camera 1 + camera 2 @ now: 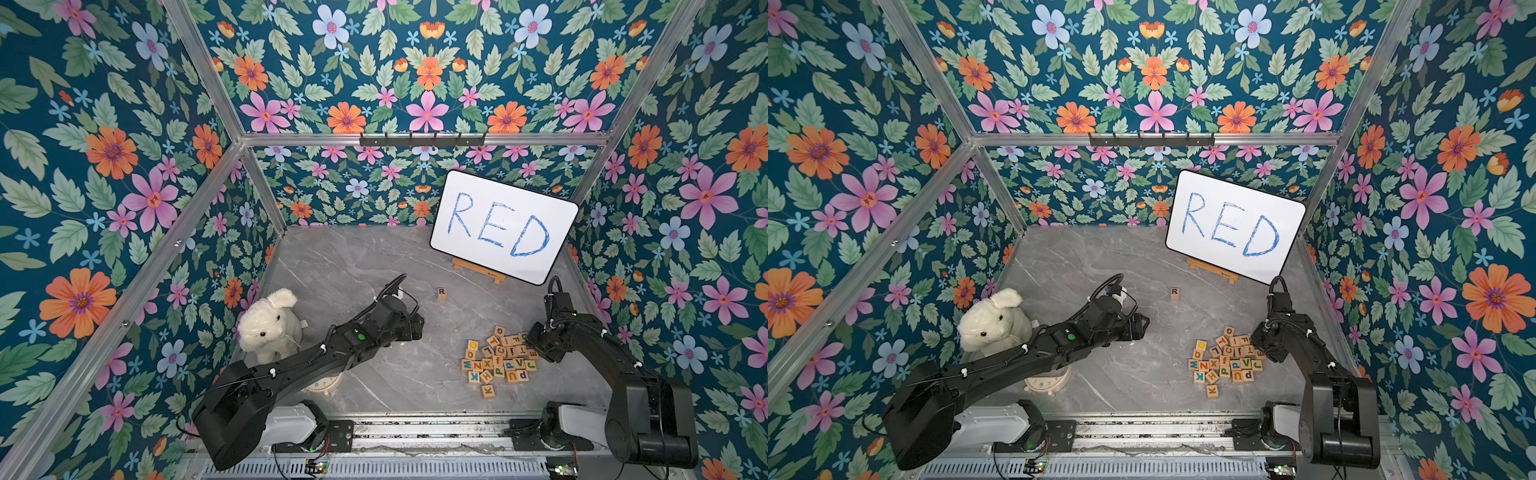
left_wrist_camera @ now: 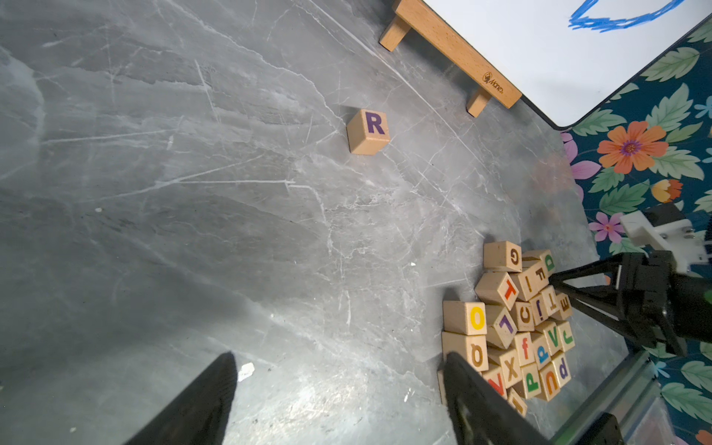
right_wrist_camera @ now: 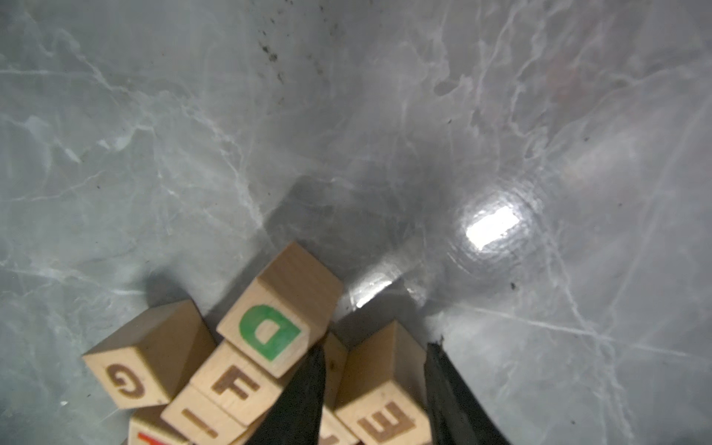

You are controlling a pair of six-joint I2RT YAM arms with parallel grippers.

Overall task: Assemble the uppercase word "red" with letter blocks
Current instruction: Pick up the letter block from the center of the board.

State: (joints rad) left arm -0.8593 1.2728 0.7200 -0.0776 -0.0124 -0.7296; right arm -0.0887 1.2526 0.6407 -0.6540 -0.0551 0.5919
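A lone R block point(image 1: 441, 293) point(image 2: 368, 131) stands on the grey table, well behind the pile of letter blocks point(image 1: 498, 359) point(image 1: 1225, 359). At the pile's right edge my right gripper point(image 3: 375, 346) point(image 1: 532, 343) is part open around the E block point(image 3: 385, 404), one finger on each side of it. The green D block point(image 3: 277, 331) rests just beside that gripper, next to an F block. My left gripper point(image 2: 339, 356) point(image 1: 415, 326) hangs open over bare table left of the pile, with nothing between its fingers.
A white board point(image 1: 503, 226) with blue RED leans on a wooden easel point(image 1: 478, 270) at the back right. A white plush dog point(image 1: 270, 324) sits at the left, and a pale clock point(image 1: 322, 384) lies under the left arm. Flowered walls enclose the table.
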